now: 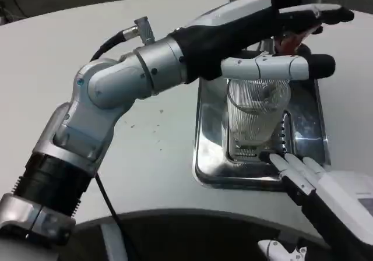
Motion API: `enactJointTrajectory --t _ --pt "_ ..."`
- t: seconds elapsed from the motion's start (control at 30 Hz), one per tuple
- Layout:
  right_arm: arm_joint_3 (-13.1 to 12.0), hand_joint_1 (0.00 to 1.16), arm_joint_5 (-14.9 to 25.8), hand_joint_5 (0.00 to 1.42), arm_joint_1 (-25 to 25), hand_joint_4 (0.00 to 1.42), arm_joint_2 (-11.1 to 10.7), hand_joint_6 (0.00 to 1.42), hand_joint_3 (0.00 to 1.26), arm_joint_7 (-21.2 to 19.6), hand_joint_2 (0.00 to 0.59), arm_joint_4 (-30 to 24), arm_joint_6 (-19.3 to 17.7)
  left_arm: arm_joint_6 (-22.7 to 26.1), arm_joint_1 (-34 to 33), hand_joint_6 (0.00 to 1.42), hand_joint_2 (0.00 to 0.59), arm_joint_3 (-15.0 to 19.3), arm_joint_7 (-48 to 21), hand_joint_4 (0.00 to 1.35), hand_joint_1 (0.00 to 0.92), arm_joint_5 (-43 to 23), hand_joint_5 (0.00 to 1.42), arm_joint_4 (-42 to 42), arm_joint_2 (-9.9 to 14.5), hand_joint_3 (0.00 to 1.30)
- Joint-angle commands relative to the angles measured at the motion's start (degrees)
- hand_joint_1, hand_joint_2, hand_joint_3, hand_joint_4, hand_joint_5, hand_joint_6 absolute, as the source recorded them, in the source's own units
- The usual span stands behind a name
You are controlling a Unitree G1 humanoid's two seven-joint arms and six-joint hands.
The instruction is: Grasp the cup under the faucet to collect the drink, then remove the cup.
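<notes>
Cup on the tray, between two hands

Ribbed clear cup stands on steel tray; left hand spreads empty above it; right hand fingertips are in the air short of it, holding nothing.

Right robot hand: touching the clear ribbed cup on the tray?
Not touching. The head view shows the right robot hand's fingertips in the air short of the clear ribbed cup, which stands on the metal drip tray.

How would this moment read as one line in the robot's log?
left hand: above cup | right hand: in the air near cup, not touching | cup: upright in metal tray
</notes>
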Motion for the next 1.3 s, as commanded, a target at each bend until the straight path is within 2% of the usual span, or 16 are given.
enactJointTrajectory --t 0.03,0.27,0.37,0.47,0.7,0.77,0.93,1.1,1.3 --pt "0.26 0.33 0.24 0.0 -0.1 0.0 -0.13 0.0 0.03 0.84 0.407 -0.81 1.58 -0.54 0.68 0.1 0.082 -2.72 -1.36 0.05 0.0 4.11 0.1 2.31 0.86 0.13" --pt "0.41 0.33 1.77 0.0 -1.1 0.0 -0.42 0.0 0.03 0.11 0.407 -0.81 5.58 -1.9 0.39 0.08 0.079 -3.46 -0.91 0.04 0.0 5.82 0.08 3.04 0.88 0.13" --pt "-0.59 0.33 5.18 0.0 -2.11 0.0 -0.34 0.0 0.02 -1.46 0.407 -0.12 8.93 -2.19 0.4 0.08 0.079 -3.49 -0.68 0.04 0.0 6.27 0.07 3.38 0.99 0.13" --pt "-1.85 0.34 9.5 0.0 -3.48 0.0 -0.89 0.0 0.0 -2.63 0.369 1.04 12.16 -2.67 0.31 0.08 0.078 -3.62 -0.33 0.04 0.0 6.75 0.07 3.69 1.16 0.13" --pt "-4.94 0.34 19.77 0.0 -6.18 0.0 -2.23 0.0 0.0 -9.19 0.364 5.15 15.6 -3.08 0.26 0.08 0.077 -3.77 0.04 0.03 0.0 6.82 0.07 3.94 1.36 0.13" --pt "-5.49 0.42 22.27 0.0 -6.44 0.0 -2.83 0.0 0.0 -11.38 0.314 6.65 15.59 -3.23 0.32 0.08 0.076 -3.71 0.26 0.03 0.0 6.82 0.07 3.97 1.46 0.13" --pt "-5.95 0.5 27.27 0.01 -6.31 0.0 -4.49 0.0 0.0 -17.4 0.279 10.37 13.57 -3.56 0.28 0.09 0.08 -3.55 0.52 0.03 0.0 6.66 0.07 4.12 1.71 0.12" --pt "-5.04 0.55 30.1 0.03 -6.23 0.0 -5.5 0.0 0.0 -24.06 0.27 15.12 9.94 -3.81 0.24 0.09 0.081 -3.46 0.75 0.03 0.0 6.69 0.07 4.08 1.87 0.12" --pt "-3.95 0.59 33.13 0.06 -7.18 0.0 -6.44 0.0 0.0 -29.51 0.249 20.34 6.53 -4.1 0.11 0.09 0.084 -3.28 1.04 0.03 0.0 6.52 0.07 4.13 1.86 0.12"
